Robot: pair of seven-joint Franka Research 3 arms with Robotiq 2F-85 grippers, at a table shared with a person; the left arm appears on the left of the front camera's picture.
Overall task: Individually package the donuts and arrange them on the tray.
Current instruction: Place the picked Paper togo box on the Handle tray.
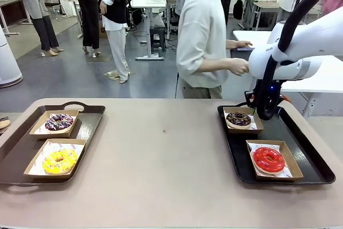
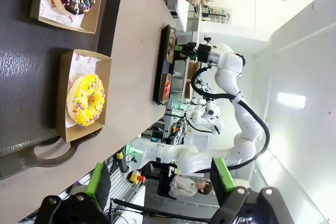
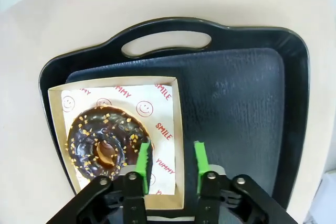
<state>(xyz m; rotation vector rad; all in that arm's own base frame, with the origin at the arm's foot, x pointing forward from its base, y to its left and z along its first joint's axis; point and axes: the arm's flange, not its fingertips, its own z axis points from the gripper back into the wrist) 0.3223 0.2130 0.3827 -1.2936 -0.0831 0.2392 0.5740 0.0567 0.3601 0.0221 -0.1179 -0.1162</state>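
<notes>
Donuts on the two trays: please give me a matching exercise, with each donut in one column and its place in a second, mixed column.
1. yellow donut
2. purple donut
3. red donut
4. chocolate donut

a. right tray, far box
b. left tray, near box
c. right tray, near box
d. left tray, far box

Pairs: 1-b, 2-d, 3-c, 4-a

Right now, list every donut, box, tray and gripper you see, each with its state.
Chocolate donut: boxed, on right tray.
Red donut: boxed, right tray, nearer the robot.
Purple donut: boxed, on left tray.
Yellow donut: boxed, left tray.
Right gripper: part open, straddling the chocolate donut's box wall.
Left gripper: open, holding nothing.
</notes>
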